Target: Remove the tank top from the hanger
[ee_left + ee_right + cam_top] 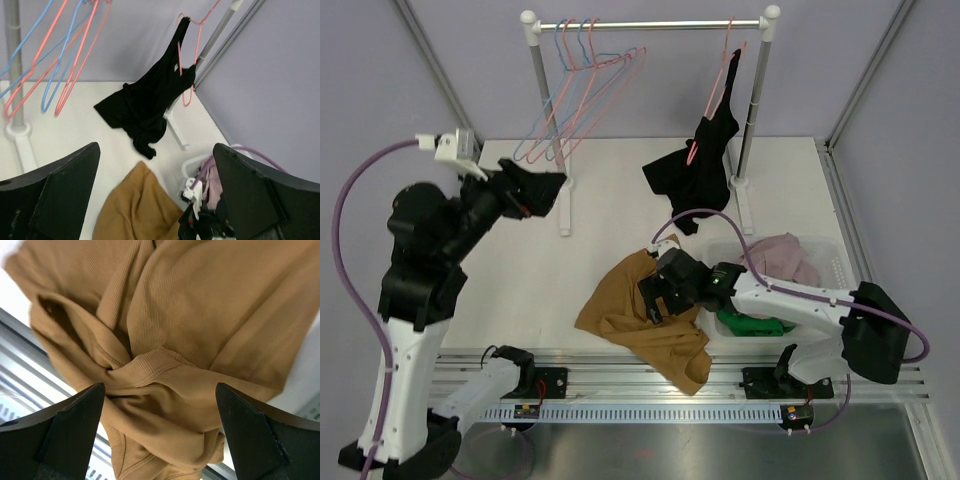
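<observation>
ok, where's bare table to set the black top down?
Bare: mid-table between left rack foot and black top; also front left, beside the brown garment. Crowded: front right, with bin and right arm.

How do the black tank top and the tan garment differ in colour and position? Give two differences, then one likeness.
The black tank top is black; the tan garment is ochre-brown. The black tank top hangs from a pink hanger, its lower part trailing on the table; the tan garment lies heaped by the table's near edge, off any hanger. Both are rumpled.
</observation>
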Controlling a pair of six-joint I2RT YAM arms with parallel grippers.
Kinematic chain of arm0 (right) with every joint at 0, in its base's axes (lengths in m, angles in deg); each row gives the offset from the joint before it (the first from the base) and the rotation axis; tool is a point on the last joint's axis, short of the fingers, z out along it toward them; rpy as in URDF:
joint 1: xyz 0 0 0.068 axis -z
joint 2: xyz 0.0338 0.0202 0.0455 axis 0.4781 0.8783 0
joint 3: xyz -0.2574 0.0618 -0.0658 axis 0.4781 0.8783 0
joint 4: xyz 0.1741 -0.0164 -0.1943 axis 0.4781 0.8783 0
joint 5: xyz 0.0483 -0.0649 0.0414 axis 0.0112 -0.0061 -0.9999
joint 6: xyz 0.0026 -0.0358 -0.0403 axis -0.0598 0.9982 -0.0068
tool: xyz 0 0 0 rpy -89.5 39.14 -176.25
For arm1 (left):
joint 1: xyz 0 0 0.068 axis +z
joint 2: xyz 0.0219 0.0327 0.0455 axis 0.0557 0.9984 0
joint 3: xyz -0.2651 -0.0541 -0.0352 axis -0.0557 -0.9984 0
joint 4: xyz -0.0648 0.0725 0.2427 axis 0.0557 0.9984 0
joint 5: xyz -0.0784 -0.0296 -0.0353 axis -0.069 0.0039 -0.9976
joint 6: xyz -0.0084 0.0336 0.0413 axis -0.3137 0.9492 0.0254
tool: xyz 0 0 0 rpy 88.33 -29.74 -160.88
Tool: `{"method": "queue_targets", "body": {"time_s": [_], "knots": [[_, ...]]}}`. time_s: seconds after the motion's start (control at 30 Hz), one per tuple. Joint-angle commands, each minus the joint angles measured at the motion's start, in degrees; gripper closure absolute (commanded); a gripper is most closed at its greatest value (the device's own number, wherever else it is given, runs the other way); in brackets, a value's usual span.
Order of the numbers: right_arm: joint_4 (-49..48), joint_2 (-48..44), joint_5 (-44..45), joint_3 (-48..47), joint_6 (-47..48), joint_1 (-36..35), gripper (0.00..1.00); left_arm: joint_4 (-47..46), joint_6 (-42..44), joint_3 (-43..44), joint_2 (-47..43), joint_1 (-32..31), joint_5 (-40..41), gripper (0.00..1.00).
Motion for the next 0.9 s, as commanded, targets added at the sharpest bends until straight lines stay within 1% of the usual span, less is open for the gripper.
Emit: {"method": "queue_targets", "body": {"time_s": [0.0,0.03,0.07,0.1,0.17,0.2,0.27,0.3,0.37,0.4,0.43,0.47,0.5,0.6,0.63,0.73,0.83,0.87], "knots": [[-1.04,6.02,2.18,-4.14,2.01,-2.27,0.00,-0.56,3.10,-11.22,-9.32,0.30,3.25,0.01],[-1.12,7.26,2.36,-4.58,2.53,-2.88,0.00,-0.56,3.45,-13.68,-11.61,0.30,3.87,0.01],[-1.30,8.49,2.62,-5.02,2.63,-3.24,0.01,-0.65,4.32,-18.66,-13.81,0.30,5.35,0.01],[-1.30,11.20,2.71,-5.90,2.89,-3.50,0.01,-0.04,4.86,-20.63,-18.10,0.30,6.24,0.01],[-1.48,13.85,2.62,-6.78,3.07,-4.03,0.00,0.75,6.35,-24.50,-21.81,0.30,9.21,0.01],[-1.56,16.48,2.97,-7.57,3.07,-4.29,0.00,1.11,6.70,-27.82,-24.79,0.30,10.71,0.01],[-1.91,18.95,5.07,-8.10,2.98,-4.73,0.00,1.55,7.67,-30.74,-27.71,0.30,15.09,0.01],[-2.26,20.97,6.13,-8.28,1.94,-4.74,0.01,1.64,7.76,-33.71,-28.85,0.30,16.60,0.01],[-3.49,22.73,7.01,-8.19,1.40,-4.91,0.00,2.07,8.46,-35.93,-31.75,0.30,20.29,0.01],[-3.67,24.14,7.02,-8.28,1.05,-5.00,0.03,2.77,8.81,-36.81,-32.54,0.30,21.18,0.01],[-3.85,24.85,6.93,-8.54,1.22,-5.09,0.09,3.13,9.08,-38.30,-33.68,0.30,22.23,0.01],[-3.68,25.38,7.37,-8.80,1.40,-5.44,0.23,3.31,9.43,-38.75,-34.30,0.30,24.07,0.01],[-3.24,25.73,8.15,-9.41,0.96,-5.79,0.51,4.00,9.43,-38.75,-34.57,0.30,24.70,0.01],[-2.88,23.11,9.30,-10.73,1.40,-6.05,0.90,3.05,9.52,-38.84,-35.89,0.30,24.88,0.01],[-2.27,21.96,9.56,-11.17,1.40,-6.14,1.00,2.96,9.43,-39.10,-36.33,0.30,24.79,0.01],[0.09,16.08,11.23,-13.11,1.40,-6.05,1.00,3.22,9.17,-39.19,-37.12,0.30,24.88,0.01],[3.52,8.79,15.27,-15.65,1.22,-6.05,1.00,3.04,9.25,-39.37,-37.91,0.30,24.79,0.01],[4.40,6.94,17.89,-16.44,1.13,-6.05,1.00,2.96,9.34,-39.46,-37.91,0.30,24.79,0.01]]}}
